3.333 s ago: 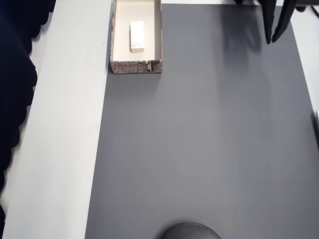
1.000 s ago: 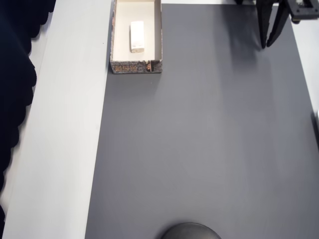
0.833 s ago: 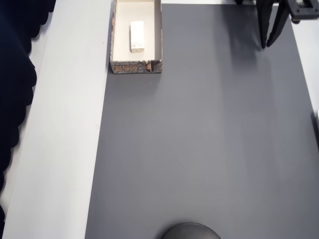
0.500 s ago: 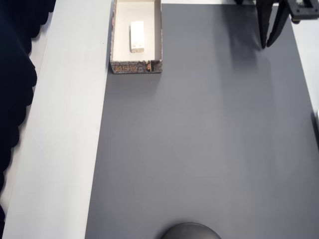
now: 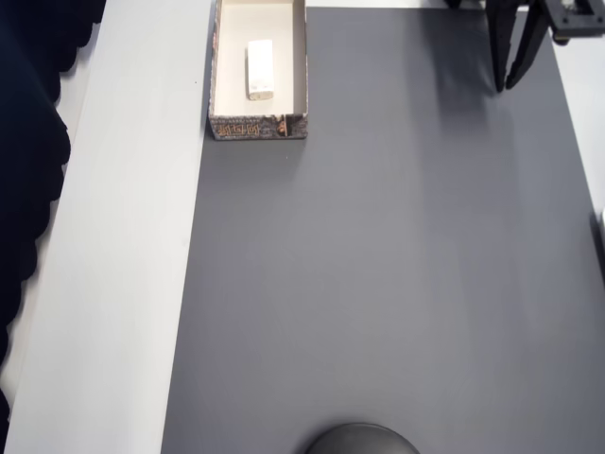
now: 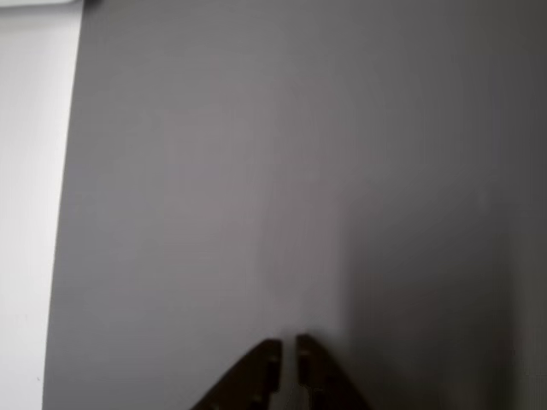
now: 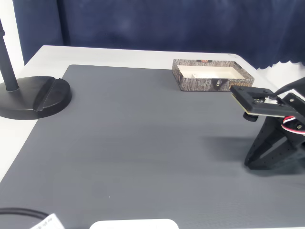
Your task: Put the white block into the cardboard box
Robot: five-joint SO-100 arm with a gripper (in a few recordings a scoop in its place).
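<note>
Overhead view first: white block (image 5: 260, 68) lying flat inside the cardboard box (image 5: 301, 66), roughly mid-floor, long axis running along the box's own length, clear of every wall. Looks placed already, judging by that. Gripper (image 5: 511, 83) parked well apart from the box, off to the box's right across the dark grey mat (image 5: 378, 284), tips pointing down-frame. Wrist view showing the fingertips (image 6: 267, 354) drawn nearly together, just a sliver of mat between them, nothing clamped. Fixed view confirming it: gripper (image 7: 255, 162) down near the mat, box (image 7: 209, 83) beyond it, black lamp base (image 7: 33, 95) far on the opposite side from the box. Probably nothing left but holding clear of the box.
</note>
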